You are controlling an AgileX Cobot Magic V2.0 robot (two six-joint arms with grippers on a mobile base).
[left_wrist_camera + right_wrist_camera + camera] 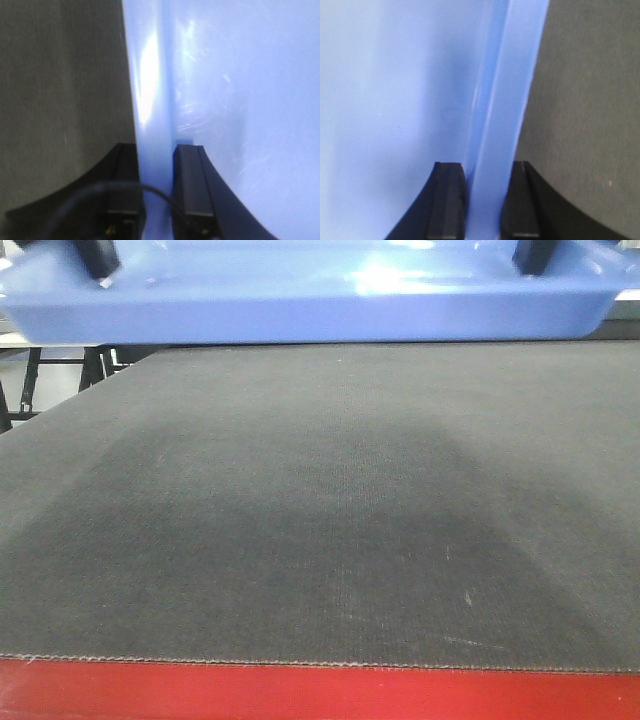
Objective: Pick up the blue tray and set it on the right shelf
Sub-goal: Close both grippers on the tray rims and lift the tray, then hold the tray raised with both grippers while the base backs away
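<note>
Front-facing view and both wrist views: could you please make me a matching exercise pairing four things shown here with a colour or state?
Things:
1. glossy light-blue plastic tray
2. fabric-covered table top
3. table's front edge band
4. left tool

Colour or state:
A. red
B. shut on the tray's rim
C. dark grey
D. gripped at both ends

Pairs: 1-D, 2-C, 3-A, 4-B.

Black left tool [157,146], looping dark cable [135,187]
</note>
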